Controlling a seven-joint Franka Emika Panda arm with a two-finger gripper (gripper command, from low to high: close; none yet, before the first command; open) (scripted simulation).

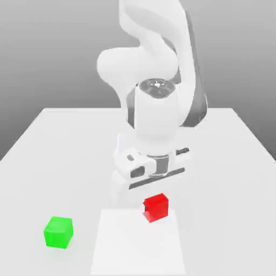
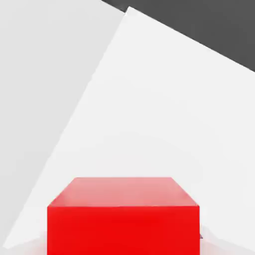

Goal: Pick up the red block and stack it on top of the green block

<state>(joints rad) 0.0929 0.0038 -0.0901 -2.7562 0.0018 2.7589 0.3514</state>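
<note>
The red block (image 1: 156, 208) is a small bright cube near the table's front, directly under the arm's hand. My gripper (image 1: 154, 205) comes straight down over it and is shut on it, with the block sitting between the fingers. In the hand view the red block (image 2: 123, 215) looms very close, with a dark sliver of pad against its side. Whether the block touches the table I cannot tell. The green block (image 1: 58, 232) sits on the table toward the exterior view's left, well apart from the red one and a little nearer the front.
The white table (image 1: 226, 161) carries a brighter white rectangular patch (image 1: 137, 248) at its front, beneath the red block. The arm's white body (image 1: 156, 81) rises behind the hand. Open tabletop lies between the two blocks.
</note>
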